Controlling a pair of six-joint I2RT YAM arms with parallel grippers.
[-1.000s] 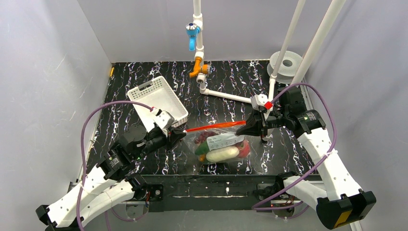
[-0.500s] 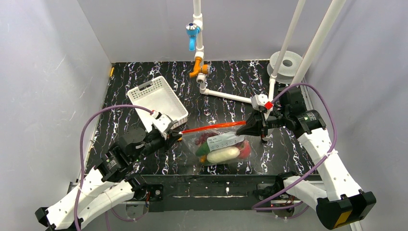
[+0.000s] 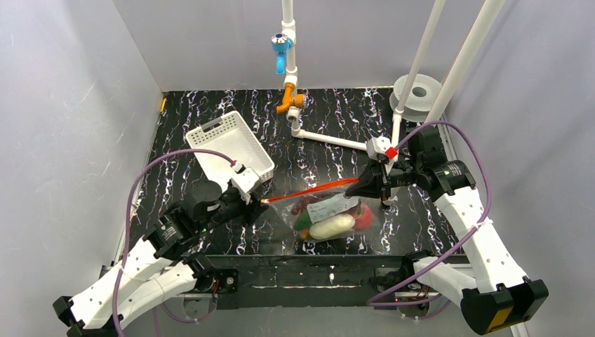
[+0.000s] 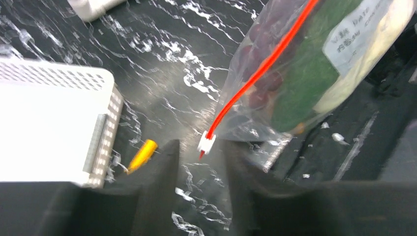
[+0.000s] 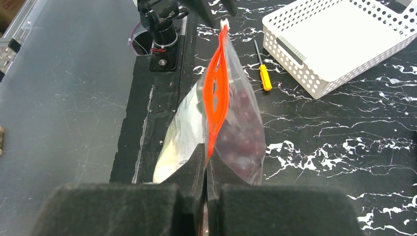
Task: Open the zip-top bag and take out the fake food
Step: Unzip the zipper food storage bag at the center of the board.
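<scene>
Just right of the white basket (image 3: 228, 144) and a little nearer the arms, the zip-top bag (image 3: 330, 214) hangs by its orange-red zip strip (image 3: 309, 190). The strip runs in a slack line from the basket's near corner away to the right, its right end the higher one. The belly of the bag hangs in the air above the black marbled table (image 3: 337, 119). Through the crinkled plastic I can make out the fake food (image 3: 331, 226) heaped at the bottom: a white egg-shaped piece, something green against it, dark red grapes (image 3: 303, 205) on the side toward the basket, and a red piece on the far side from it.

The right gripper (image 3: 359, 188) has the end of the strip farthest from the basket. Its two black pads are pressed flat together with the orange-red strip pinched between them, and the mouth of the bag bows apart a little just ahead of them. The left gripper (image 3: 256, 201) sits at the end by the basket's near corner. Its fingers stand narrowly parted, and the small white slider (image 4: 206, 143) lies in the gap at their tips, clear of both as far as I can see — nothing is clamped there.

On the table beside the basket's near wall lies a small orange-handled tool (image 5: 264, 76), between the basket and the bag.
</scene>
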